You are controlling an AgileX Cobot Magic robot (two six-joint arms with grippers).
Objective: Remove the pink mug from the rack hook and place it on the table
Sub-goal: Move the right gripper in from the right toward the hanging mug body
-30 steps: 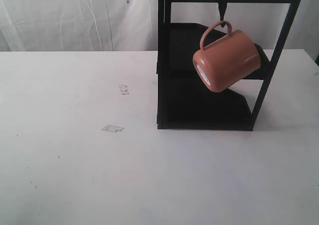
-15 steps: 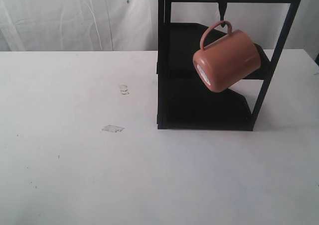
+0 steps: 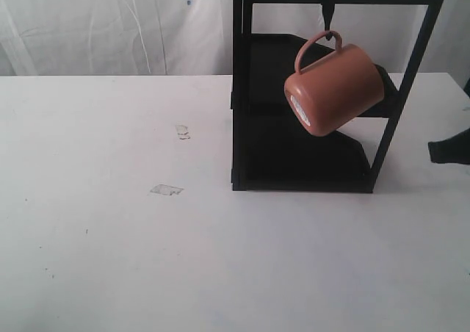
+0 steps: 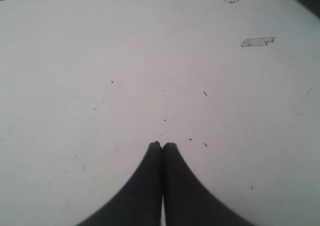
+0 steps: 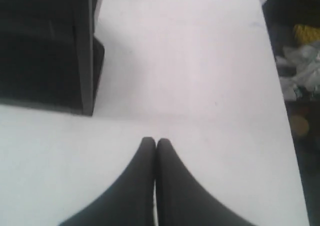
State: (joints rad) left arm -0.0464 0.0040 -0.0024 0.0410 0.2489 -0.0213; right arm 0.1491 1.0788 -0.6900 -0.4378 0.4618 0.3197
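The pink mug (image 3: 334, 88) hangs tilted by its loop handle from the rack hook (image 3: 328, 10) on the black rack's top crossbar, its base facing down-left. The rack (image 3: 308, 126) stands on the white table (image 3: 147, 258). My right gripper (image 3: 444, 150) shows as a dark shape at the exterior view's right edge, well right of the rack and apart from the mug; in the right wrist view the gripper (image 5: 155, 142) is shut and empty, with the rack's base (image 5: 85, 61) nearby. My left gripper (image 4: 162, 146) is shut and empty over bare table; the exterior view does not show it.
A clear tape patch (image 3: 167, 190) and a small scuff (image 3: 182, 131) lie on the table left of the rack. A white curtain (image 3: 110, 23) hangs behind. Past the table's edge in the right wrist view lies dark clutter (image 5: 300, 61).
My right gripper has come into the exterior view at its right edge. The mug still hangs on the hook as before.
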